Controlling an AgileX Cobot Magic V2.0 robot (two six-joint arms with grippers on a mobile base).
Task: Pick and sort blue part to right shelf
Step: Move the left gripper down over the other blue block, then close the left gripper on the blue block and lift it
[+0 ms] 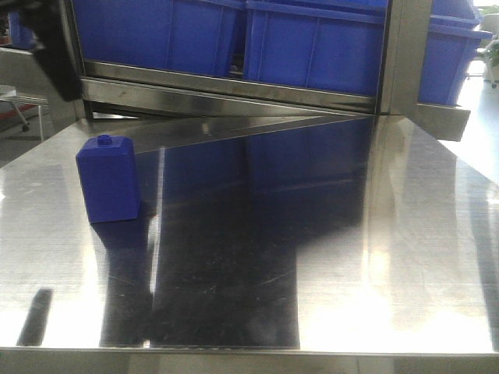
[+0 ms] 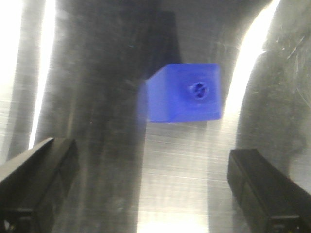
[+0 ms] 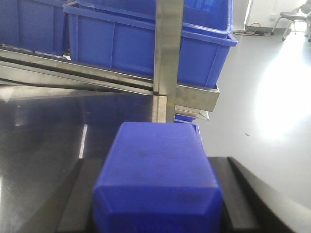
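Boxy blue part (image 3: 158,184), bevelled edges, flat face, pinched by right end effector (image 3: 156,167), left end effector (image 2: 150,154) spread apart

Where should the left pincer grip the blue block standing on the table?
Probably take the block from straight above, by its two flat side walls under the knob: it stands upright, and the open left pincer spans wider than it.
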